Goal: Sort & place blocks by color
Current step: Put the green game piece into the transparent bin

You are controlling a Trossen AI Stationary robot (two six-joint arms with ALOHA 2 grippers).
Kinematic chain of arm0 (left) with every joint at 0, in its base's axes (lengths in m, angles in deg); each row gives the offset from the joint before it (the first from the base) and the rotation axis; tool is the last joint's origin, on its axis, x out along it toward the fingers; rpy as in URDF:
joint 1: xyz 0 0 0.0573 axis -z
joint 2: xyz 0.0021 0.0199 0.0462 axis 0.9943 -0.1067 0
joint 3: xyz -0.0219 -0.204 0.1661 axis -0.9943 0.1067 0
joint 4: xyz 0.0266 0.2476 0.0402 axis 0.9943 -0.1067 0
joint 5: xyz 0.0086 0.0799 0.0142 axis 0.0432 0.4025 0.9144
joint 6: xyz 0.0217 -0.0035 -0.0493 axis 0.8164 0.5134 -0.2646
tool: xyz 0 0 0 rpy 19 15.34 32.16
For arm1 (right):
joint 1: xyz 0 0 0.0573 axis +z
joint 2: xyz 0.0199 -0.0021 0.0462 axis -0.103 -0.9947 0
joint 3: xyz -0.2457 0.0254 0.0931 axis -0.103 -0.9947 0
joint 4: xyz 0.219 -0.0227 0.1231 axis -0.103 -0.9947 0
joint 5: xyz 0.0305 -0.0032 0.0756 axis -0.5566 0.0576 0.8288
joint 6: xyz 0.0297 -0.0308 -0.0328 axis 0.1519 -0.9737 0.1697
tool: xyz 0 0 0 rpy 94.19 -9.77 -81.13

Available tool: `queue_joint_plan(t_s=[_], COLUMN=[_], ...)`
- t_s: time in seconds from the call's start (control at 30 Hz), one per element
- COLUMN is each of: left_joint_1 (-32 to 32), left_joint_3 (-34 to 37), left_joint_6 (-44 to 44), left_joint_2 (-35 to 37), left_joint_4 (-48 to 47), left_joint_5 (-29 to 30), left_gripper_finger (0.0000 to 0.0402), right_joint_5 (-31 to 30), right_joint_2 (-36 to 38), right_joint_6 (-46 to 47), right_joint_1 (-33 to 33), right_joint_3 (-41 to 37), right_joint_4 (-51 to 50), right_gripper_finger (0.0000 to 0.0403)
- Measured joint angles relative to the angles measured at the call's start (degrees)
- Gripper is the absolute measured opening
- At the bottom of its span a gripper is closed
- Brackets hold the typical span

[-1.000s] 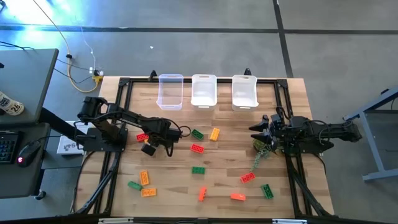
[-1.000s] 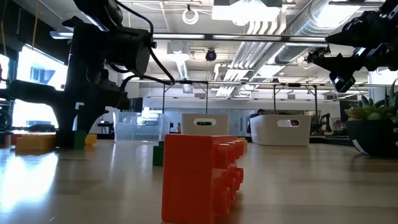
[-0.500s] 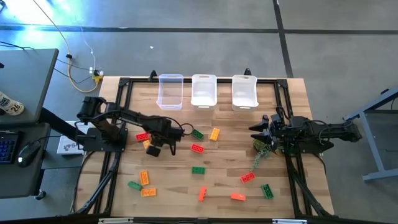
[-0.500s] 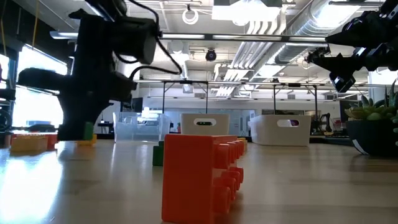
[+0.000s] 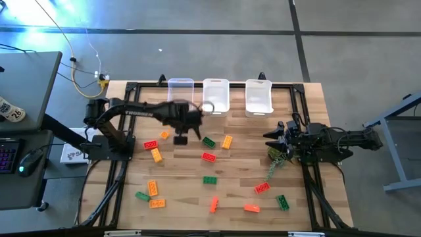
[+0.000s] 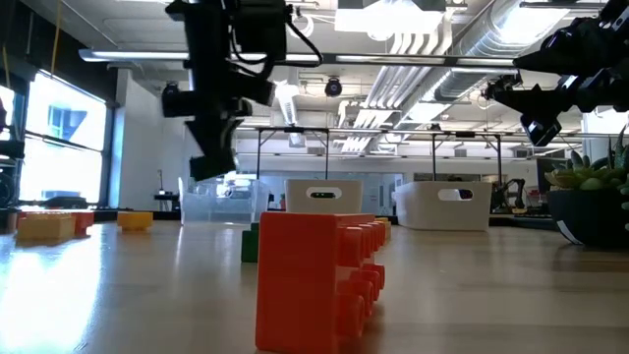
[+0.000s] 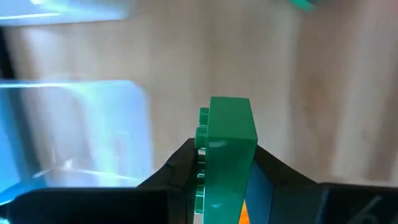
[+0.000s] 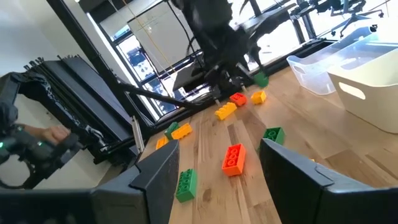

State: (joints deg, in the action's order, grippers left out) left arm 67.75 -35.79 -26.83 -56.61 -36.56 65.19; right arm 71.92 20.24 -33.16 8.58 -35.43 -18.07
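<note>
Left end effector (image 5: 181,136), clamping a green block (image 7: 229,143), has swung from mid-table toward the clear bin (image 5: 180,96).

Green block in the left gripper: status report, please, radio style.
Left gripper shut on green block, raised near clear bin. Right gripper open, waiting by the plant. Nothing seen in the way.

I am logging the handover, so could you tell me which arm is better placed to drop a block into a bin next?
The left. Its gripper already holds a green block and hovers just in front of the clear bin. The right gripper is empty and open, beside the plant.
</note>
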Motion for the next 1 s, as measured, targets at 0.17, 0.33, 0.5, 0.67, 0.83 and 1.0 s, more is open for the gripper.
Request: queue_joint_plan(t_s=[0.17,0.33,0.5,0.67,0.83,1.0], left_joint_1=[-7.29,-14.70,-19.83,-23.18,-24.80,-25.80], left_joint_3=[-3.18,-4.79,-4.79,-4.79,-4.81,-4.81], left_joint_6=[-0.36,-3.47,-9.21,-11.74,-12.20,-12.06], left_joint_2=[0.02,0.04,-0.55,-2.57,-5.20,-7.81], left_joint_4=[1.12,1.39,1.32,2.82,3.59,5.26], left_joint_5=[0.31,-2.48,-3.41,-5.52,-6.58,-6.59], left_gripper_finger=[0.0070,0.0070,0.0072,0.0072,0.0073,0.0074], right_joint_5=[-0.01,-0.05,-0.64,-3.53,-10.53,-16.20], right_joint_2=[0.00,0.00,0.00,0.00,0.00,0.00], right_joint_6=[0.17,1.92,13.31,29.50,33.21,31.89], right_joint_1=[0.01,-0.01,0.01,0.01,-0.01,-0.04], right_joint_3=[-0.01,-0.04,-0.05,-0.05,-0.05,-0.05], right_joint_4=[0.02,0.37,0.96,1.04,1.97,2.97], right_gripper_finger=[0.0210,0.0210,0.0210,0.0210,0.0210,0.0210])
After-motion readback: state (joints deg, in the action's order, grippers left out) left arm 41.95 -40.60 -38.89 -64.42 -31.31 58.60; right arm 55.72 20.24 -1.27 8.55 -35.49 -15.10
